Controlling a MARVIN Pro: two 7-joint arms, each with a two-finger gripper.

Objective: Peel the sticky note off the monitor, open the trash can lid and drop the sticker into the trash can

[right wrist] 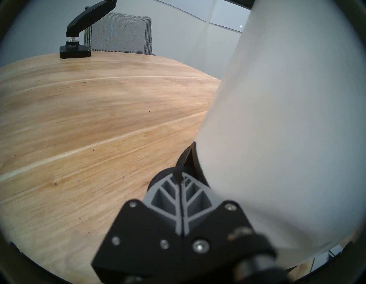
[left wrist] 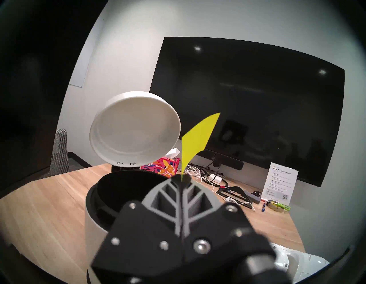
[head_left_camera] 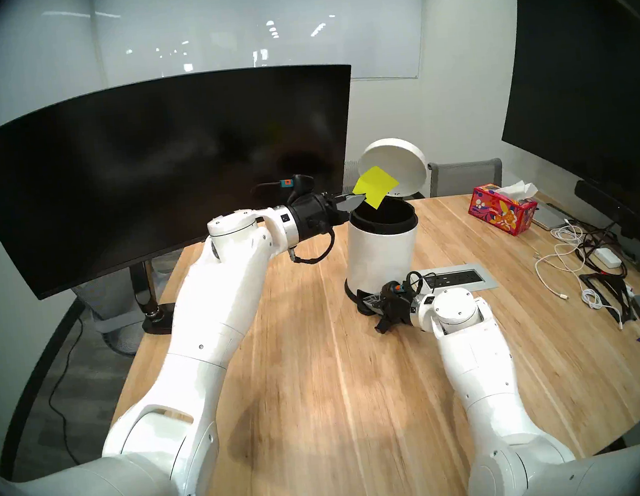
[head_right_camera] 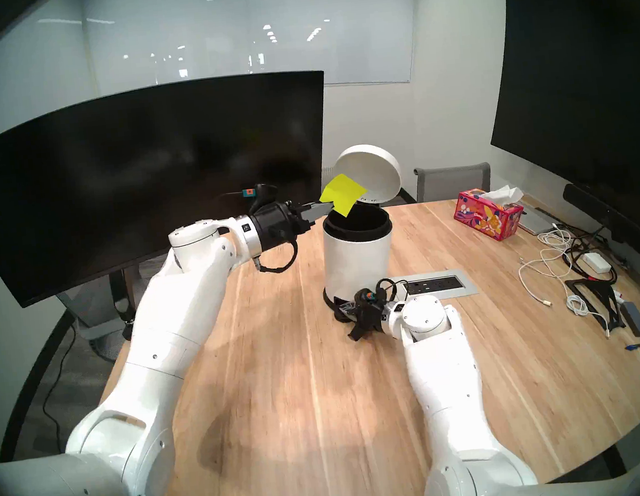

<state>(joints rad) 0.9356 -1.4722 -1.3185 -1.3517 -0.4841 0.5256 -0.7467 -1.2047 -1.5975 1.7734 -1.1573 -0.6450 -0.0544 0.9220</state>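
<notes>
My left gripper [head_left_camera: 358,199] is shut on one corner of the yellow-green sticky note [head_left_camera: 376,185], which hangs over the near-left rim of the open trash can [head_left_camera: 383,251]. In the left wrist view the sticky note [left wrist: 196,138] stands up from the closed fingertips above the black inner bucket [left wrist: 126,186]. The white trash can lid [head_left_camera: 396,168] is tipped up and back. My right gripper [head_left_camera: 370,302] is shut and rests low on the black pedal at the bin's base; the white bin wall [right wrist: 277,119] fills the right of its wrist view. The curved monitor [head_left_camera: 147,172] stands dark at the back left.
A floral tissue box [head_left_camera: 501,208] sits at the back right, with tangled cables and adapters [head_left_camera: 576,256] beyond a socket panel [head_left_camera: 457,277] in the table. A big flat screen [head_left_camera: 588,99] hangs on the right wall. The monitor's stand base [head_left_camera: 157,316] clamps the left table edge.
</notes>
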